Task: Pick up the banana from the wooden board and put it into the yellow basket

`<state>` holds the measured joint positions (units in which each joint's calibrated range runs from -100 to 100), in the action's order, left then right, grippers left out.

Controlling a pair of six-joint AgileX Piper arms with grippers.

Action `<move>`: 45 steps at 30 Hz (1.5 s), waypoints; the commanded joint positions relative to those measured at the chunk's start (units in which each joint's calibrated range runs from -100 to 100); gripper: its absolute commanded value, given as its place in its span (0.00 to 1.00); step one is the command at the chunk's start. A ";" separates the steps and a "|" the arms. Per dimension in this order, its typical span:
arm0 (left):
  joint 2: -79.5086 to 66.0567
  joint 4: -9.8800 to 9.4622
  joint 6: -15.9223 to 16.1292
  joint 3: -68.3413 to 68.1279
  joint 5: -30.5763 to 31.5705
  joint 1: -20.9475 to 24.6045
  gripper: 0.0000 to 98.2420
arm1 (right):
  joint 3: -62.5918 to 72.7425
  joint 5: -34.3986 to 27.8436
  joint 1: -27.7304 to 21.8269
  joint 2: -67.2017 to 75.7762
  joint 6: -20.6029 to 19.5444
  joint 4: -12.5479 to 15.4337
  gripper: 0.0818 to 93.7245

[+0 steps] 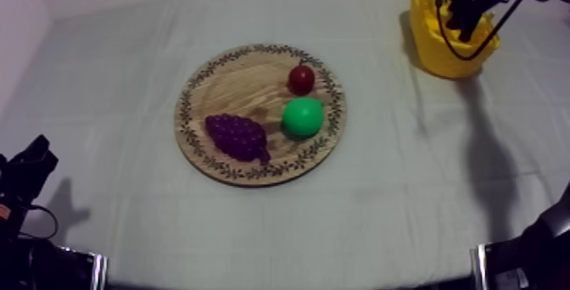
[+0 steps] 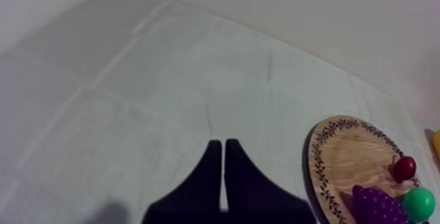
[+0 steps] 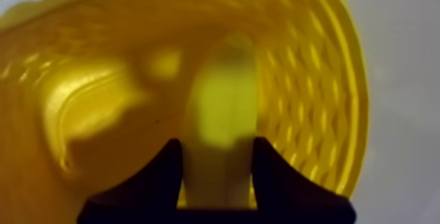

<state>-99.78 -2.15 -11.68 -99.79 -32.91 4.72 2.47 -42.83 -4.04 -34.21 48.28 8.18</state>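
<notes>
Overhead, the round wooden board (image 1: 246, 77), plain-grained with a leafy ring round its rim, carries knobbly purple grapes (image 1: 237, 136), a smooth round green fruit (image 1: 303, 117) and a glossy small red fruit (image 1: 301, 79). My right gripper (image 1: 465, 18) hangs in the mouth of the yellow basket (image 1: 445, 60) on the creased cloth (image 1: 382, 192).

From the left wrist, my left gripper (image 2: 224, 145) lies pressed into a narrow wedge beside the board.

From the right wrist, black fingers (image 3: 164, 174) clasp the pale banana (image 3: 222, 102) inside the basket's lattice-moulded wall.

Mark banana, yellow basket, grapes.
banana (image 3: 222, 102), right wrist view, middle of its body.
yellow basket (image 1: 434, 52), top view, outer wall.
grapes (image 1: 237, 136), top view, centre of the bunch.
</notes>
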 commanded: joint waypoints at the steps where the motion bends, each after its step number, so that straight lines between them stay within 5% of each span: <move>1: -0.05 -0.03 -0.02 0.01 0.00 0.02 0.00 | 0.07 0.63 -0.09 -0.18 -0.03 -0.17 0.37; 8: -0.05 -0.03 -0.02 0.01 0.00 0.02 0.00 | -0.92 2.05 -0.16 0.73 -0.17 0.30 0.50; 10: -0.05 -0.03 -0.02 0.01 0.00 0.02 0.00 | -1.48 2.10 -0.19 1.73 -0.21 0.81 0.45; 14: -0.05 -0.03 0.00 0.01 0.00 0.02 0.00 | -4.12 4.76 -0.02 6.00 -3.90 1.41 0.13; 17: -0.05 -0.03 0.00 0.01 0.00 0.02 0.00 | -7.91 7.01 0.19 11.65 -7.22 1.71 0.05; 24: -0.05 -0.03 0.00 0.01 0.00 0.02 0.00 | -21.36 7.92 -0.60 29.83 -12.36 5.32 0.01; 34: -0.05 -0.03 0.01 0.01 0.00 0.02 0.00 | -46.32 17.34 -2.00 58.80 -29.47 2.23 0.01; 40: -0.05 -0.03 -0.02 0.01 0.00 0.02 0.00 | -65.36 25.70 -1.58 76.80 -31.40 4.23 0.01; 45: -0.05 -0.03 0.00 0.01 0.00 0.02 0.00 | -78.07 26.73 -1.15 90.66 -29.99 6.88 0.01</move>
<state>-99.78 -2.15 -11.68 -99.79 -32.91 4.72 -65.63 -16.01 -5.22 44.92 16.70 14.68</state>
